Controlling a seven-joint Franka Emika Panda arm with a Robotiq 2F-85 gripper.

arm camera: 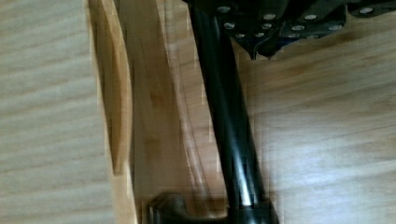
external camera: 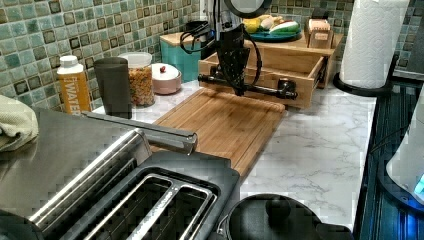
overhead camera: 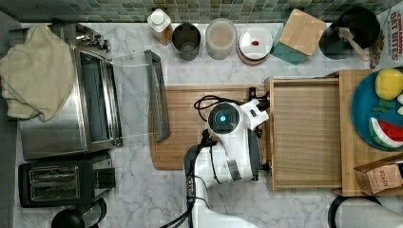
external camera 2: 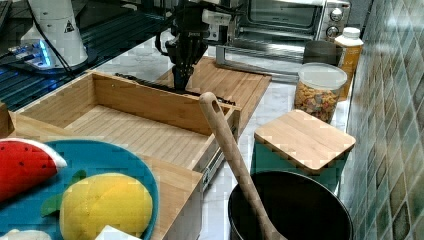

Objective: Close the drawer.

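Observation:
The light-wood drawer point(overhead camera: 306, 133) is pulled out of its wooden stand point(overhead camera: 347, 142) toward the top view's left; its tray is bare inside point(external camera 2: 130, 130). A black bar handle point(external camera: 270, 91) runs along its front wall point(external camera: 260, 80). My gripper point(external camera: 240, 91) points down, slightly tilted, at the middle of that handle, on the side of the cutting board point(overhead camera: 180, 123). Its fingers taper together and look shut, with nothing between them point(external camera 2: 178, 85). In the wrist view the handle point(arm camera: 229, 116) passes right beside the gripper point(arm camera: 261, 49), over the drawer's front.
A toaster oven with its glass door point(overhead camera: 157, 95) folded down borders the cutting board on the top view's left. Jars point(overhead camera: 221, 38) line the back wall. A blue plate of toy fruit point(overhead camera: 366, 114) sits on the stand. A paper towel roll point(external camera: 372, 40) stands nearby.

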